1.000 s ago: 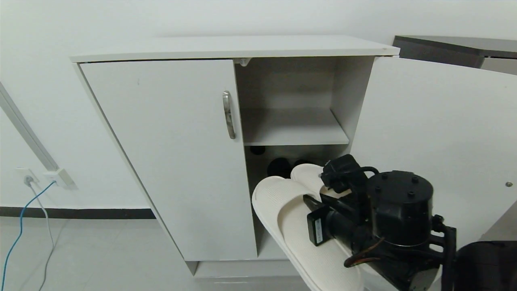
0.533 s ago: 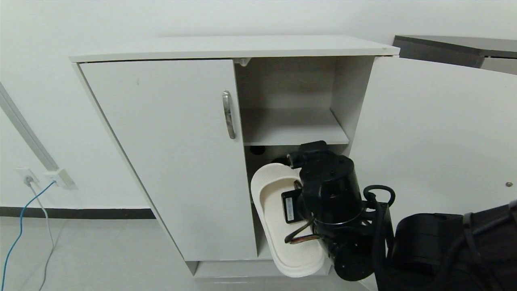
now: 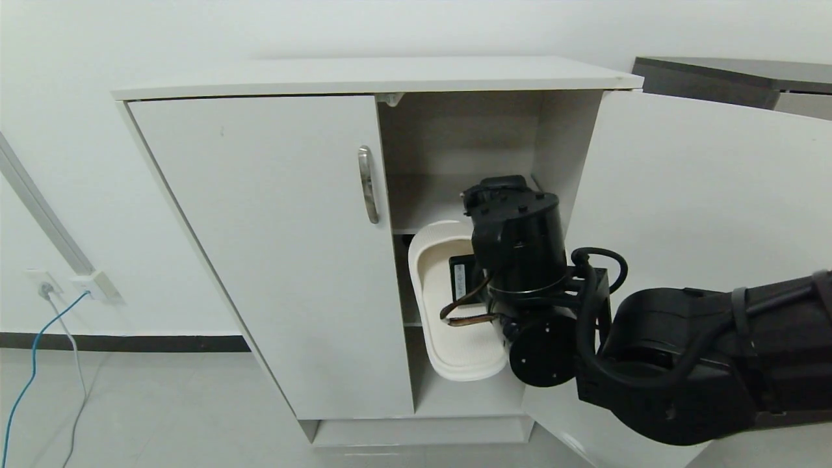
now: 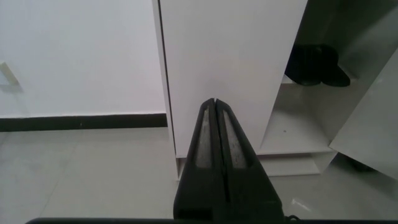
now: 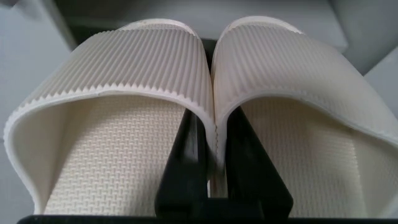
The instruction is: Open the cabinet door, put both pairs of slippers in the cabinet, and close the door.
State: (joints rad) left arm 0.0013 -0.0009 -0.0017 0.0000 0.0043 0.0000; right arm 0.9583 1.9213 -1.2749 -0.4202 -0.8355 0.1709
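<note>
Cabinet (image 3: 377, 75) stands against the wall, right door (image 3: 702, 214) swung wide open, left door (image 3: 260, 247) shut. Inside there are two shelves (image 3: 426, 205) with a compartment under each.

White slippers (image 3: 442, 305) are held as a pair in the doorway, stood steeply on end. Toes are up at the upper shelf's front edge, heels hang above the bottom compartment floor, nothing is set down yet. Dark pair (image 4: 317, 65) already sits on the lower shelf.

Right gripper (image 5: 214, 155) is clamped on the two inner side walls of the white slippers, pinched together side by side. Left gripper (image 4: 215, 124) is low in front of the left door, fingers pressed together on nothing.

Risks, my read:
- Toes look level with the upper shelf edge, so pushing straight in could snag them there and lever the pair out of the pinch.
- The grip is only on soft inner edges, so a snag or a fast tilt may let one slipper slide free.
- Dropping them steep could land them on the dark pair, or leave heels poking past the front so the door won't shut.
- Right arm sits close to the open door, so a wide pull-out could knock it.
</note>
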